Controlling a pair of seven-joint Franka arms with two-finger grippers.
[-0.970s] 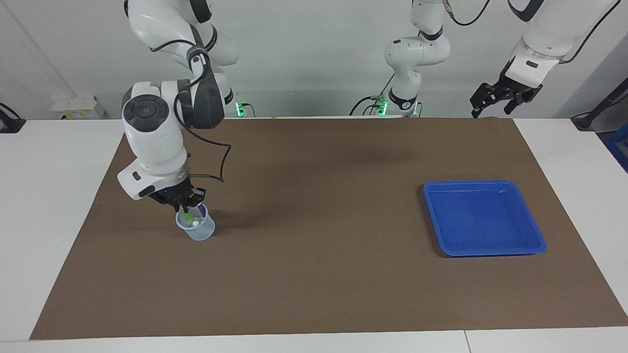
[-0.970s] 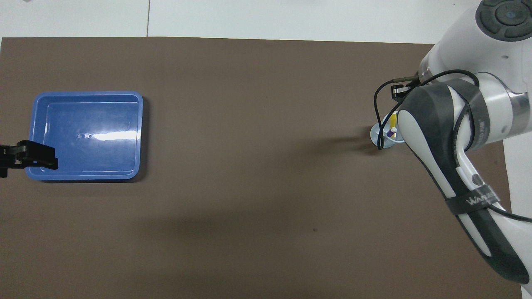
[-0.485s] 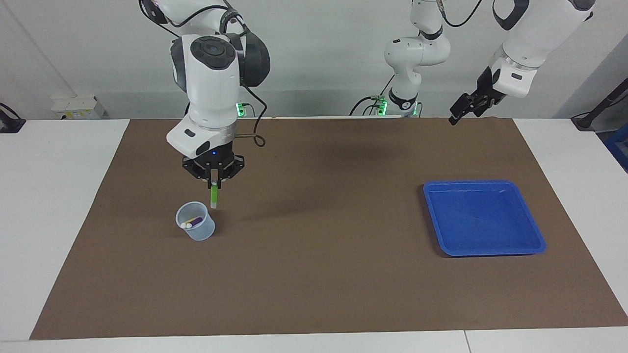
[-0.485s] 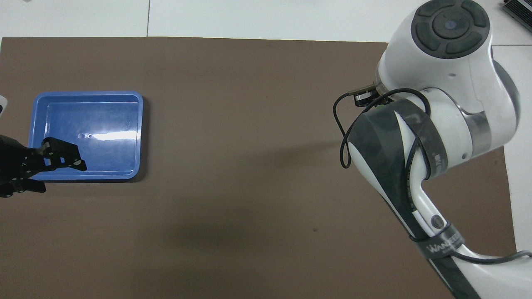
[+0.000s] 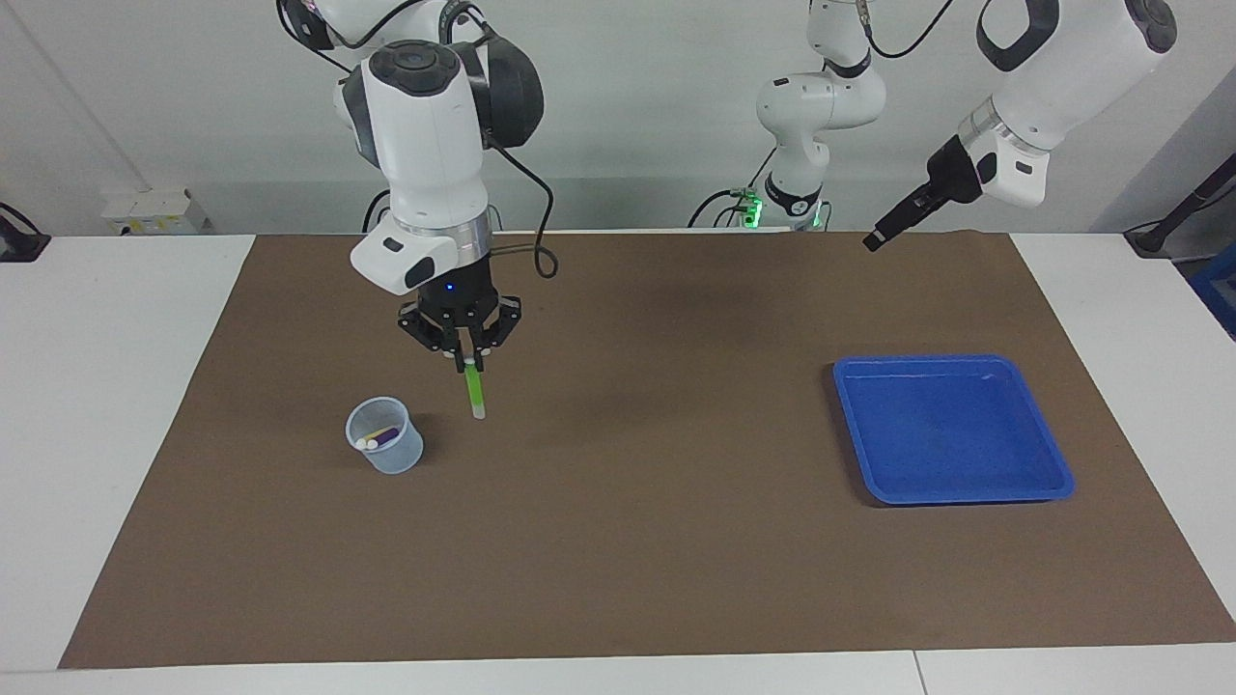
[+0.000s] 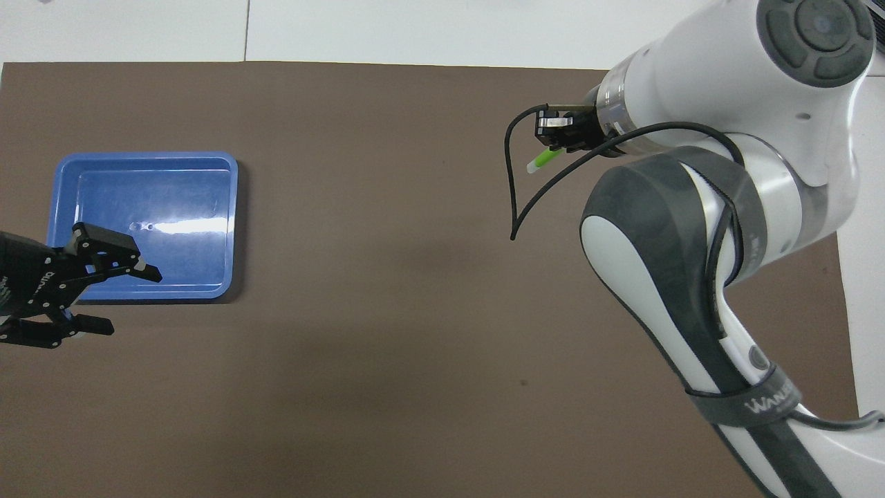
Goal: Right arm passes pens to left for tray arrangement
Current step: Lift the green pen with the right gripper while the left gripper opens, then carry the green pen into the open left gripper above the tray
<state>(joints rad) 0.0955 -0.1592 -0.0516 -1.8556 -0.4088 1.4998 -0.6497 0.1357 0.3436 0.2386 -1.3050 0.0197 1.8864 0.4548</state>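
Grips one green pen (image 5: 474, 391) by its top end in the closed fingers of the right gripper (image 5: 467, 359), pale tip down and slightly tilted, up in the air over the brown mat (image 5: 676, 541). Hangs at about two o'clock from the cup (image 5: 386, 452) in the facing view, out of it and apart from it.

Counts, by the look of it, as the first of three pens: no handover made yet, nothing lying in the tray (image 5: 951, 361). Leaves the purple pen (image 5: 388, 436) and the yellow pen (image 5: 373, 441) leaning inside the cup.

Shows the left gripper (image 6: 128, 299) raised at one o'clock of the facing view, over the mat's edge toward the left arm's end of the worktop (image 5: 116, 386), fingers spread open and holding nothing, well apart from the green pen.

Places the tray flat on the mat at three o'clock of that view, the cup at nine.

Finds only bare mat under the stretch between the two grippers. Notes a loose black cable (image 5: 537, 253) looping beside the right wrist, a possible snag at the handover.
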